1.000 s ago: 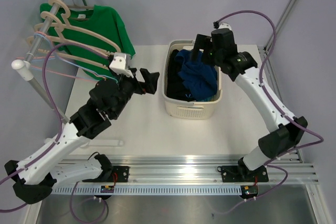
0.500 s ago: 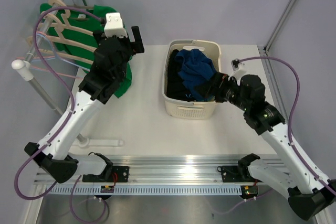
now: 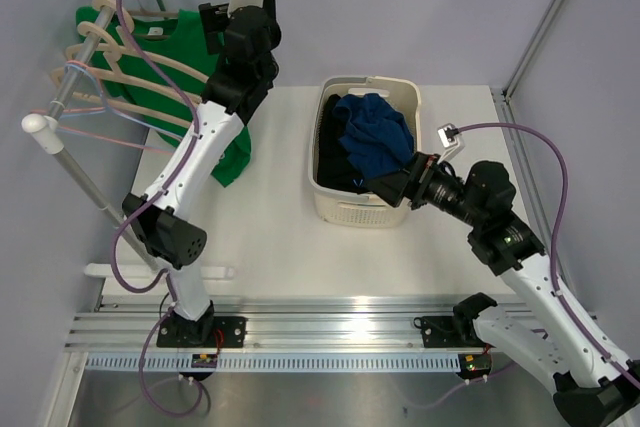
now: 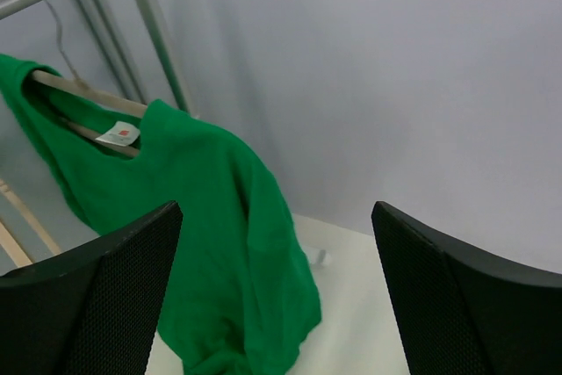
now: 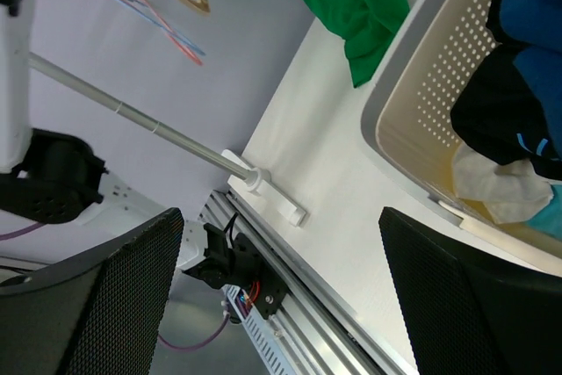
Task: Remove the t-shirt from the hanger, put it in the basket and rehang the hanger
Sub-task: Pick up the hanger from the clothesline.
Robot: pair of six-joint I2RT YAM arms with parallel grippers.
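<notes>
The green t-shirt (image 3: pixel 200 57) is on a wooden hanger (image 3: pixel 150 62), hooked on the metal rail (image 3: pixel 88 50) at the far-left corner of the table (image 3: pixel 270 237). Its neckline with white label faces the left wrist camera, and its lower hem reaches down to the table top near the left edge. More wooden hangers (image 3: pixel 110 107) and thin wire ones hang bare on the same rail, nearer the arms. The left gripper (image 3: pixel 213 25) is raised high beside the shirt's upper right shoulder, close to it but not touching. In the wrist view, its jaws are spread wide with nothing between them, framing the shirt's sleeve edge and the grey back wall. The right gripper (image 3: pixel 390 187) is at the near-right corner of the white laundry basket (image 3: pixel 365 209), jaws likewise wide apart and empty. Whether it touches the rim cannot be told. The basket holds blue clothing (image 3: pixel 375 137) over dark items. It stands right of centre at the far side of the table, well apart from the shirt. A bare strip of table top runs between the shirt's right edge and the basket's left wall. A wider bare band lies between the basket and the near edge. The white foot of the rack (image 3: pixel 160 270) lies along the near-left part of the table.
</notes>
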